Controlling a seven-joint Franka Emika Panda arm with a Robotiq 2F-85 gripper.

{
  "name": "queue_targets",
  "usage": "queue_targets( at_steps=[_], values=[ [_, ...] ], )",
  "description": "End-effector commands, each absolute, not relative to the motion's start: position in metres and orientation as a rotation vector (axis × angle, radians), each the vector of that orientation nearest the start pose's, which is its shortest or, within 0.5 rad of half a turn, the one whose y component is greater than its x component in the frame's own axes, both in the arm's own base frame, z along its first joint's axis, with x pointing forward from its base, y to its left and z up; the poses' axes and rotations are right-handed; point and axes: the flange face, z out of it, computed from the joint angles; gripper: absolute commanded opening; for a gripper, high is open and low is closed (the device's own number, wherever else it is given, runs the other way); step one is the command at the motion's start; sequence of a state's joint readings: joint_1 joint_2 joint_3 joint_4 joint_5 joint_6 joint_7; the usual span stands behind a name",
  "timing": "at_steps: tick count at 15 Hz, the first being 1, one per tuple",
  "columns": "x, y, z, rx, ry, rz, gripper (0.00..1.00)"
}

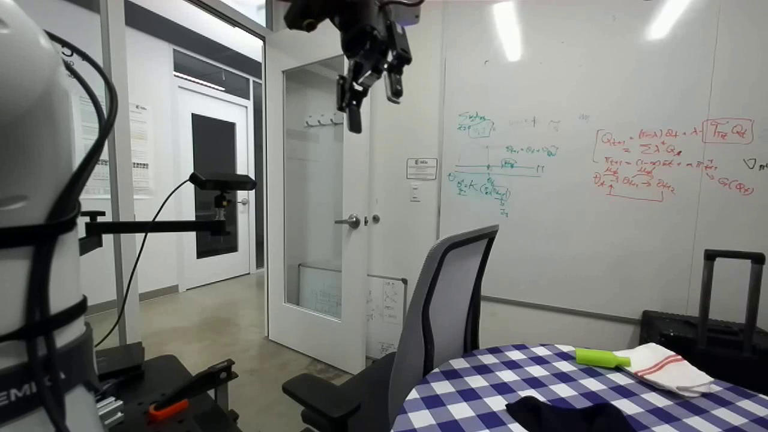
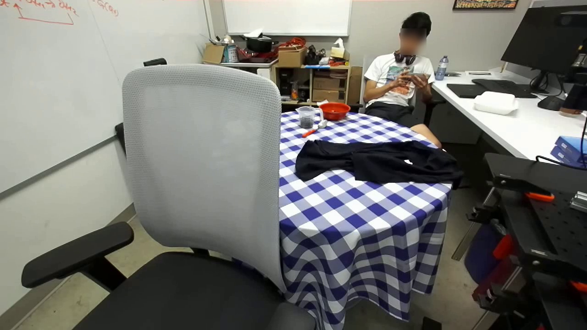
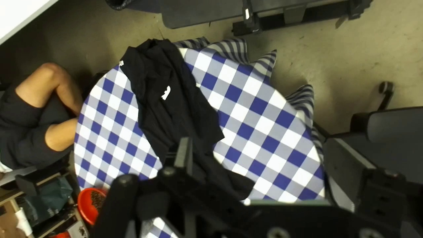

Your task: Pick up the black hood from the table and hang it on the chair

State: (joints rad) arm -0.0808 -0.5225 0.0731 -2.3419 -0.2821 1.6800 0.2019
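Note:
The black hood lies limp and spread in folds across the table; it shows in both exterior views and in the wrist view. The round table with its checkered cloth shows in all views. The chair stands beside the table, its tall grey backrest close to the cloth; part of it shows in the wrist view. My gripper is high above the table, fingers spread, nothing between them. In the wrist view its fingers stand apart and partly hide the hood.
A red bowl, a plastic cup and a spoon stand on the table. A white towel and green object lie there too. A person sits behind the table. A workbench is nearby.

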Motion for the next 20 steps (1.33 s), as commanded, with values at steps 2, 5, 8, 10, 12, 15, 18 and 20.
queue_targets(
  at_steps=[2, 5, 8, 10, 12, 15, 18, 20],
  values=[
    [0.458, -0.083, 0.48, -3.556, 0.52, 0.198, 1.0],
    [0.499, -0.101, 0.457, -3.593, 0.56, 0.268, 1.0],
    [0.534, -0.105, 0.435, -3.56, 0.506, 0.339, 1.0],
    [0.559, -0.11, 0.415, -3.534, 0.507, 0.362, 1.0],
    [0.582, -0.118, 0.394, -3.518, 0.534, 0.376, 1.0],
    [0.614, -0.132, 0.356, -3.476, 0.556, 0.419, 1.0],
    [0.648, -0.148, 0.315, -3.456, 0.627, 0.438, 1.0],
    [0.666, -0.158, 0.292, -3.437, 0.691, 0.465, 1.0]
  ],
)
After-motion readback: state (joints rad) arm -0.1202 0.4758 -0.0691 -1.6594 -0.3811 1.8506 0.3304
